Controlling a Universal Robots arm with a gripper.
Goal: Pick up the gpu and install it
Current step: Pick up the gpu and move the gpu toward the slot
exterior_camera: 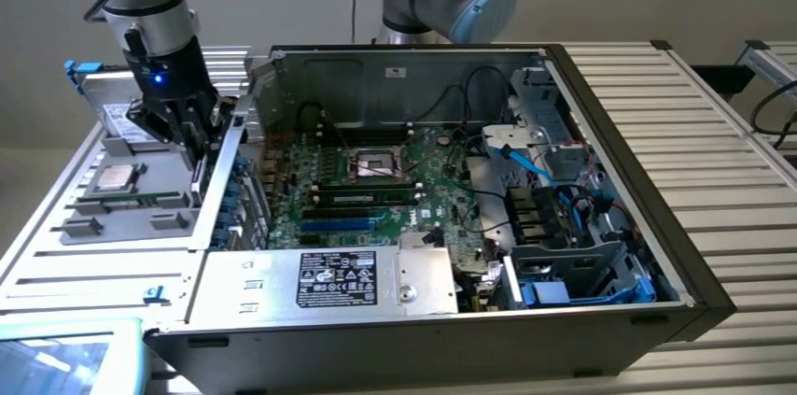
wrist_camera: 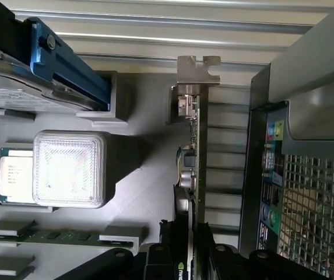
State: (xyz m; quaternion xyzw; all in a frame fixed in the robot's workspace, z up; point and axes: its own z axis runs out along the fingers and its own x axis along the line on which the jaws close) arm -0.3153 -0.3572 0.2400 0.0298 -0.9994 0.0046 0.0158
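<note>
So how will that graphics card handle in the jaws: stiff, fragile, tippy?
Probably stiff: the graphics card shows as one straight thin edge. Likely fragile, with small parts exposed along it. Held at one end by the gripper, metal bracket far out, it may tilt.

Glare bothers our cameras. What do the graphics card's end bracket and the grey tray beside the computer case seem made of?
End bracket of the graphics card: bare metal, probably steel; dull silver sheen, thin bent tab. Tray: likely plastic, matt grey; raised moulded-looking blocks, no glints.
</note>
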